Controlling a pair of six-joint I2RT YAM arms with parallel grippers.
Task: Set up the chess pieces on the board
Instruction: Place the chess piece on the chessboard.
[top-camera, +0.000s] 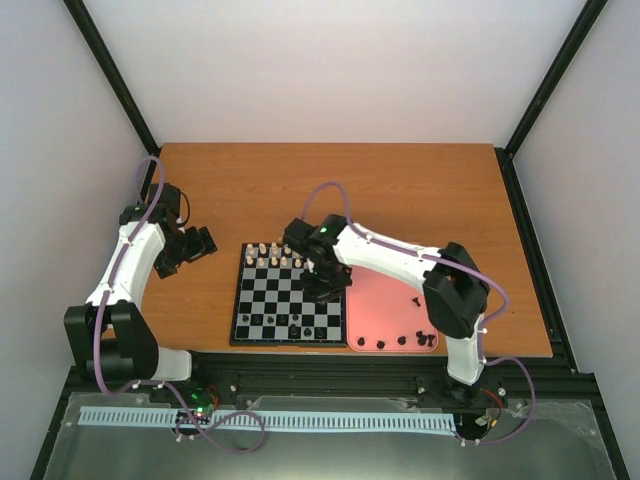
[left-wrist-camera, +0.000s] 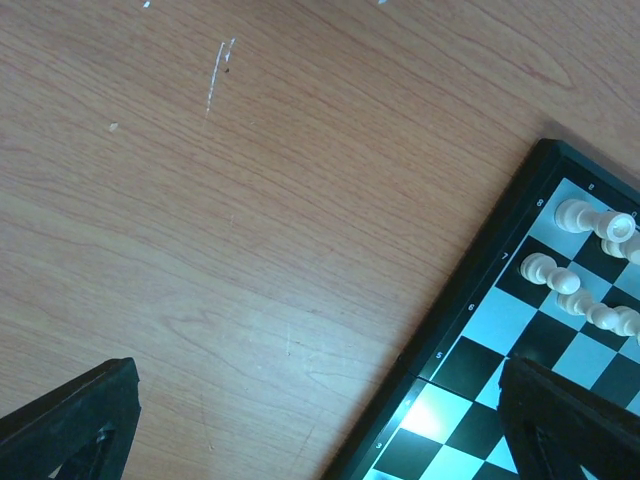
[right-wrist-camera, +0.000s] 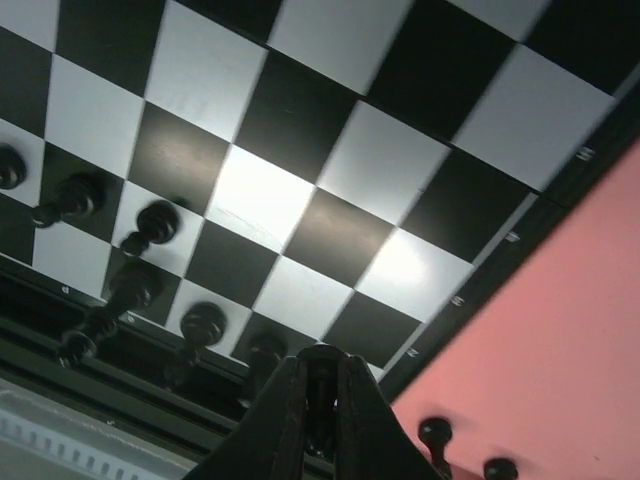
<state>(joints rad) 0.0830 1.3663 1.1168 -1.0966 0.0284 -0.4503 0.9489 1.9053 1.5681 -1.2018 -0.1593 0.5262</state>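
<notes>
Since the right gripper (right-wrist-camera: 320, 368) is pinched shut on a black piece over the board (top-camera: 270, 296)'s right side, w/ chess pieces (right-wrist-camera: 148, 226) lining the near edge, we'd go down slow & centered.

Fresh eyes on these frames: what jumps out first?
The black-and-grey board sits centre, cream-white pieces along its far rows, with the right arm's shut fingers over its right side. Loose black pieces wait on the pink tray beside it.
</notes>
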